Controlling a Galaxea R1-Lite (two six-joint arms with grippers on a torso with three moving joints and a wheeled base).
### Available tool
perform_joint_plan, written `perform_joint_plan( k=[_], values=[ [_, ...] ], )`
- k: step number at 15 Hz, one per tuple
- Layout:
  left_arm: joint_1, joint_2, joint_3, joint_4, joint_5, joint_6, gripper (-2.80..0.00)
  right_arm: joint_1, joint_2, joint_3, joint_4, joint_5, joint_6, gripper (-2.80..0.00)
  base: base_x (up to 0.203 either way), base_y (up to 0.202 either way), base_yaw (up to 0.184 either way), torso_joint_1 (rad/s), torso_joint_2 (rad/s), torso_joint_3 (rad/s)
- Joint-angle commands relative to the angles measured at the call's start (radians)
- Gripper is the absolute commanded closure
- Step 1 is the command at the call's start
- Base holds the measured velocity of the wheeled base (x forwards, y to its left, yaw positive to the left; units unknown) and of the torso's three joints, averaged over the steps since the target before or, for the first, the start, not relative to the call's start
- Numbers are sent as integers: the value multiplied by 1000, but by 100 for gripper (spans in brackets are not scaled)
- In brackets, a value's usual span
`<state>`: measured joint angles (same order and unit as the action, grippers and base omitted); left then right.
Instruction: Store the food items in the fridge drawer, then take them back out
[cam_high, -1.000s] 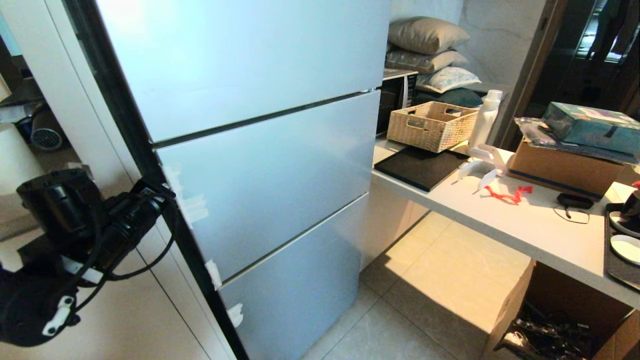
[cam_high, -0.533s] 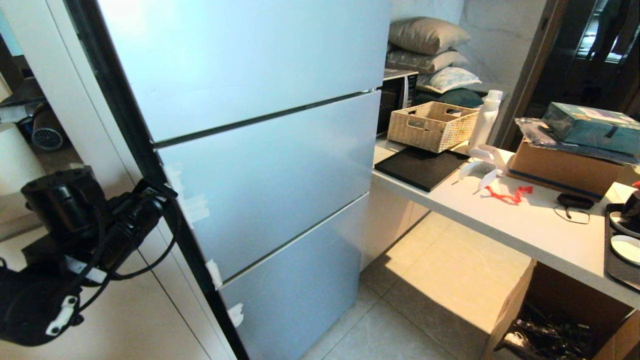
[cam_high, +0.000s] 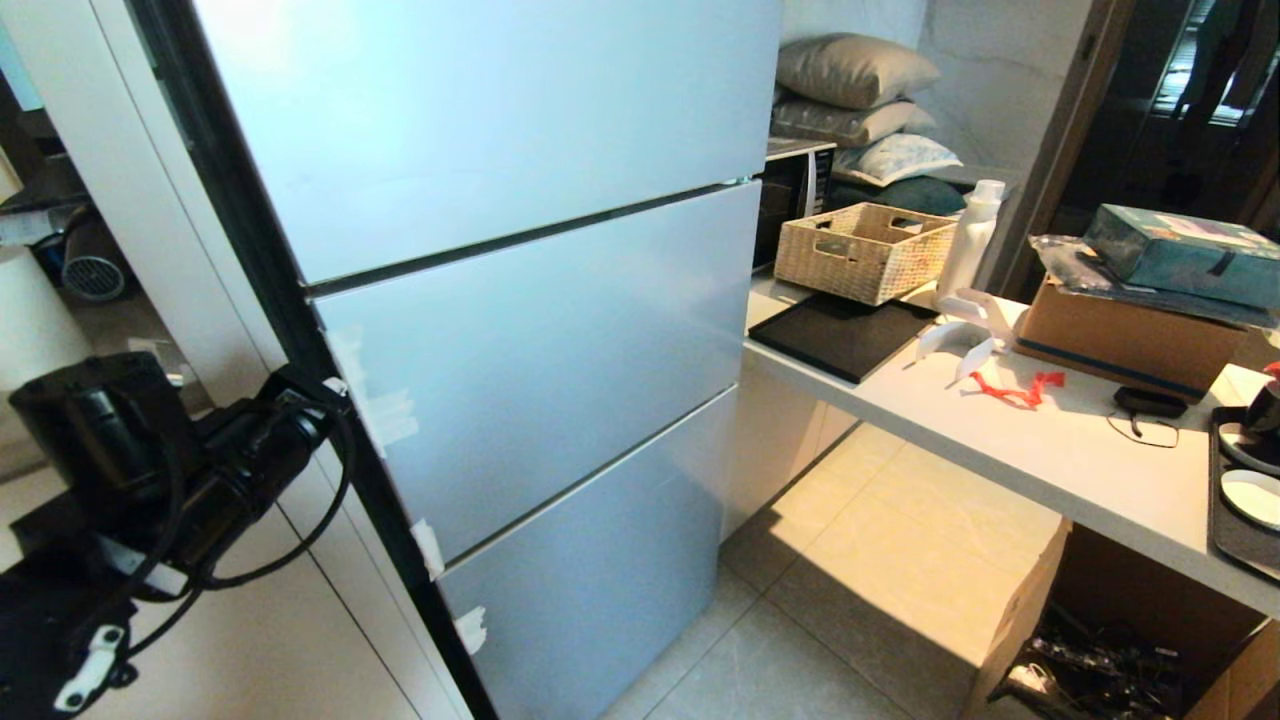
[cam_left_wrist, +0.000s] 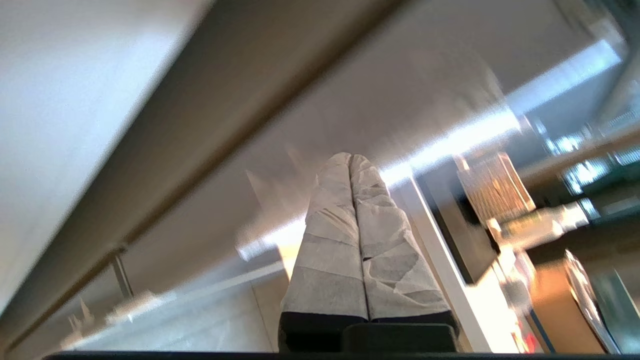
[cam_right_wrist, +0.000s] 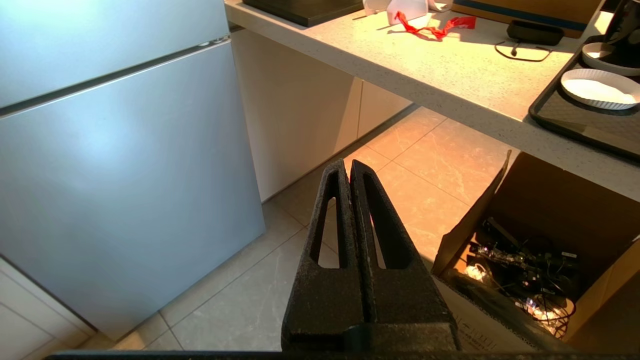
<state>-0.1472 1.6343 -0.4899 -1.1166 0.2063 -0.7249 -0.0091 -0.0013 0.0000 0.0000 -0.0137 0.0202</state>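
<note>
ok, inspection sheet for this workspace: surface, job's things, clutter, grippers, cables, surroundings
Surface: white counter right of the fridge; fridge fronts all shut.
Job's things: nothing seen; no food, no drawer out.
Clutter: wicker basket, white bottle, red scrap, cardboard box.
Grippers: left gripper shut, empty, by the fridge's left edge; right gripper shut, empty, above the floor.
Cables: black loops on the left arm; floor box holds wires.
Surroundings: stacked pillows, tiled floor.

fridge: tall, pale blue-grey, three closed fronts, bits of white tape on its left edge
floor: beige tiles, warm sunlight patch
bench: light speckled top, right of fridge
pillows: stacked in the back corner
cardboard box: open, under the bench
</note>
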Motion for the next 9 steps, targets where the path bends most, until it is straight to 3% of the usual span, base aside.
perform_joint_plan(
  k=[1, 5, 9],
  values=[
    [0, -28, 20, -8, -4, -4, 0, 0, 1, 0, 0, 0, 0, 0, 0, 0, 0, 0, 0, 0],
    [12, -35, 41, -8, 12, 1, 0, 0, 1, 0, 0, 0, 0, 0, 0, 0, 0, 0, 0, 0],
    [68, -98, 61, -8, 25, 2, 0, 0, 1, 0, 0, 0, 0, 0, 0, 0, 0, 0, 0, 0]
  ],
)
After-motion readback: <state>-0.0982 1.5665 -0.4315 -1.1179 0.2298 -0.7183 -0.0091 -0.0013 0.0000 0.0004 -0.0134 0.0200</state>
